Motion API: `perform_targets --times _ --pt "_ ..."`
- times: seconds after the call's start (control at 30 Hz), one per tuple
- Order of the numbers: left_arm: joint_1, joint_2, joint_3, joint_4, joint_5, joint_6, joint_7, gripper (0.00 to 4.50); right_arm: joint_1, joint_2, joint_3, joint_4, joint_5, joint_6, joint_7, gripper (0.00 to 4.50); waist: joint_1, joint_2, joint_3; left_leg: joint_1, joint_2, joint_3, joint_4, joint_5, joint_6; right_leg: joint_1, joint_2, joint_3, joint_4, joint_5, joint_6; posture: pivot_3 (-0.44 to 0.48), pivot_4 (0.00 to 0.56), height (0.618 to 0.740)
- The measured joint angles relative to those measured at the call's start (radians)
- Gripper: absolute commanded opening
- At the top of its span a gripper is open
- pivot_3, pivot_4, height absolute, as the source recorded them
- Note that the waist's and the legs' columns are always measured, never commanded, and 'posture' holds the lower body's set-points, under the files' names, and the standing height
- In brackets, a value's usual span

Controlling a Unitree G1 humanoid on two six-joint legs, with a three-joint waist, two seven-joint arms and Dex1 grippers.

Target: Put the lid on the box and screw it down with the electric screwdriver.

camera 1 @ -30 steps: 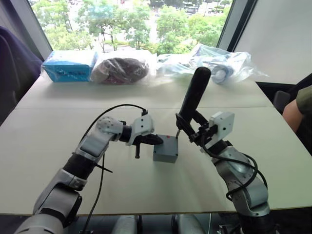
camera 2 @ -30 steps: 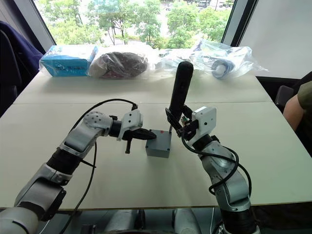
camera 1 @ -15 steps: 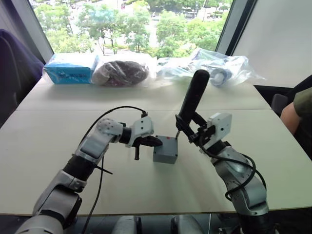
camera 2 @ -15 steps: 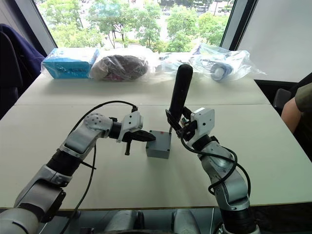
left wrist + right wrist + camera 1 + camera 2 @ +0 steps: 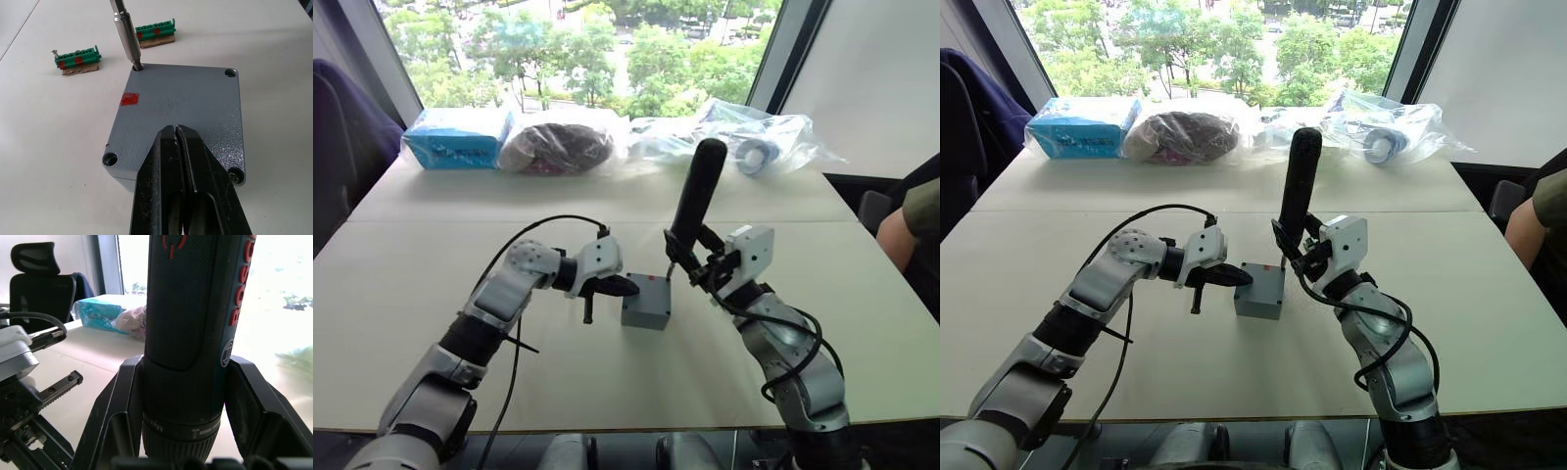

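On the far left of the table (image 5: 401,284) I am seeing a blue carton (image 5: 455,137) sitting at the back edge by the window, with a bagged dark bundle (image 5: 558,145) just beside it and clear plastic bags (image 5: 744,142) lying further along to the right.

I am holding my left gripper (image 5: 619,286) with its two black fingers (image 5: 183,181) pressed together, gripping nothing, their tips pressing down on the lid (image 5: 181,115) near its middle. The lid is sitting flush on top of the box (image 5: 645,302), which is standing on the table between my two arms. A small red mark is showing on the lid toward one edge. A screw head is sitting in one corner hole nearest my left fingers, while two other corner holes are looking dark and I cannot tell what is in them.

Beyond the box, two green terminal blocks (image 5: 78,59) are lying on the table, close to each other and apart from the box.

To the right, my right gripper (image 5: 1307,257) is clamping the electric screwdriver (image 5: 1298,186) around its lower body, a finger on each side. The tool is standing nearly upright, leaning slightly, and its metal bit (image 5: 125,29) is resting in the lid's far corner hole.

At the far right edge a person's arm (image 5: 906,225) is showing beside the table.
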Motion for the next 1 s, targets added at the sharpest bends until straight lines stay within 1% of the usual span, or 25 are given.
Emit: perform_targets --times 0.73,0.9,1.0 --pt "0.009 -0.001 0.0 -0.01 0.0 0.0 0.001 0.0 -0.008 -0.002 0.01 0.002 -0.003 0.008 -0.02 1.77 0.001 0.0 -0.001 0.0 0.0 0.0 -0.001 -0.001 -0.001 0.0 0.0 0.0 -0.001 0.0 0.0 0.0 0.15 0.74" --pt "0.015 -0.007 0.004 -0.017 -0.001 0.0 0.008 0.0 0.01 -0.011 0.004 -0.005 -0.005 -0.022 0.013 1.77 0.001 0.001 0.001 -0.001 0.0 0.0 -0.001 -0.001 -0.001 0.0 0.0 0.0 -0.001 0.0 0.0 0.0 0.15 0.74" --pt "0.018 -0.015 0.015 -0.026 -0.01 0.013 0.012 0.0 0.019 -0.048 0.0 -0.044 -0.004 -0.02 0.037 1.77 0.001 0.001 0.008 -0.002 0.0 0.0 -0.001 -0.001 -0.001 -0.001 -0.001 0.0 -0.001 0.0 0.0 0.0 0.15 0.74"
